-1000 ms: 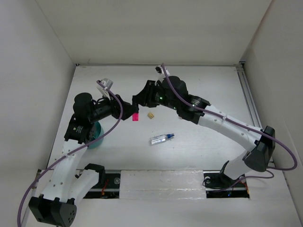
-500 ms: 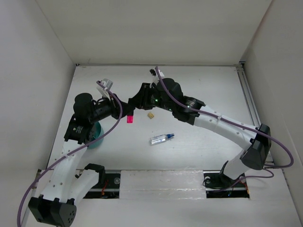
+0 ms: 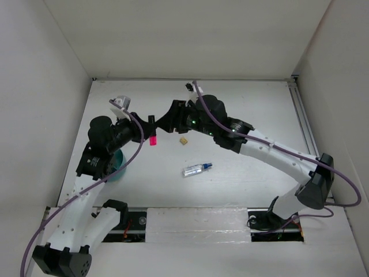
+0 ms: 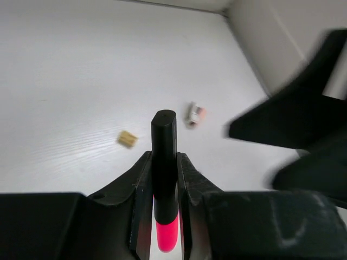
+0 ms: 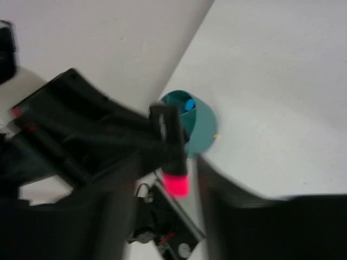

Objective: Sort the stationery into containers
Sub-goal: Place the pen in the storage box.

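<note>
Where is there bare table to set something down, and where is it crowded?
Bare: the far right of the table between the right arm and the side rail, and the near stretch in front of the pen. Crowded: centre-left, where the left hand and right hand meet around the marker, near the eraser and the cup.

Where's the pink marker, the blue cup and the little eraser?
pink marker (image 4: 164,157), left wrist view, on its black body.
blue cup (image 5: 203,129), right wrist view, on its outer wall.
eraser (image 3: 183,140), top view, on its middle.
</note>
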### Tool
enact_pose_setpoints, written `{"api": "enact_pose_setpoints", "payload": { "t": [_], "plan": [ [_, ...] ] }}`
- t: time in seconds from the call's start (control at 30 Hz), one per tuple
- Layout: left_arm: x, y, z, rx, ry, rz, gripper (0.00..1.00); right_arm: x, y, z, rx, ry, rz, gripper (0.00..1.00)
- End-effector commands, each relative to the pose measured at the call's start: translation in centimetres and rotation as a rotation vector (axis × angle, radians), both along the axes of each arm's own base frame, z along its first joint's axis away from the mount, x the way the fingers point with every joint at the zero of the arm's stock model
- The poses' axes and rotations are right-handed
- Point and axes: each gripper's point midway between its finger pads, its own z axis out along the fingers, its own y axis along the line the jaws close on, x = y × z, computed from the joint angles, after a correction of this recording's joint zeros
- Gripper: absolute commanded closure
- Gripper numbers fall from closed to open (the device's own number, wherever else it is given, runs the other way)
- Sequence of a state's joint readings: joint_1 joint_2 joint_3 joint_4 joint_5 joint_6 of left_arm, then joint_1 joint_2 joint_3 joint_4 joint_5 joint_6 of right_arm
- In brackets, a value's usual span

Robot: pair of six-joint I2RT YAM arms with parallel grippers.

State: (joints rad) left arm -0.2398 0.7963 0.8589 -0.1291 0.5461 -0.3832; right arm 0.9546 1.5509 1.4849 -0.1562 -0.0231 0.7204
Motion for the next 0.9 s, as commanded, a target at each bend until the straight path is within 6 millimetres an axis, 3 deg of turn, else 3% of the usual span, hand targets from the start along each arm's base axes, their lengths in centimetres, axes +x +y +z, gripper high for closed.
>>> {"api": "enact_pose_setpoints", "payload": {
  "t": [0.0, 0.03, 0.07, 0.13, 0.17, 0.27, 0.3, 0.47, 0.67, 0.87],
  "plan": [
    [3.6, 5.6, -0.2, 0.094, -0.008, 0.353, 1.0, -0.1, -4.2, 6.0, 0.11, -0.112, -0.047, 0.2],
    [4.0, 6.3, -0.2, 0.099, 0.004, 0.401, 1.0, -0.3, -5.8, 7.2, 0.12, -0.139, -0.075, 0.17],
    [4.4, 8.0, -0.1, 0.118, 0.013, 0.5, 1.0, 0.6, -7.2, 6.1, 0.089, -0.134, -0.122, 0.0],
    [4.9, 9.6, -0.1, 0.128, 0.039, 0.607, 1.0, 0.3, -9.4, 6.5, 0.078, -0.145, -0.16, 0.0],
    [5.2, 11.7, -0.4, 0.147, 0.057, 0.73, 1.0, 0.3, -10.0, 6.3, 0.07, -0.156, -0.18, 0.0],
    [5.0, 14.8, -0.6, 0.125, 0.123, 0.934, 1.0, 0.0, -11.9, 5.0, 0.037, -0.162, -0.211, 0.0],
    [4.7, 16.8, -1.1, 0.148, 0.15, 1.043, 1.0, 0.1, -12.3, 3.9, 0.021, -0.151, -0.219, 0.0],
    [4.8, 20.3, -2.5, 0.132, 0.232, 1.289, 1.0, -0.5, -12.4, 2.2, -0.002, -0.141, -0.184, 0.0],
    [6.1, 22.9, -5.5, 0.258, 0.278, 1.483, 1.0, -1.9, -10.3, -0.2, -0.01, -0.099, -0.042, 0.0],
    [5.4, 25.2, -5.7, 0.339, 0.257, 1.649, 1.0, -2.7, -8.8, -2.2, -0.033, -0.072, 0.04, 0.0]
  ]
}}
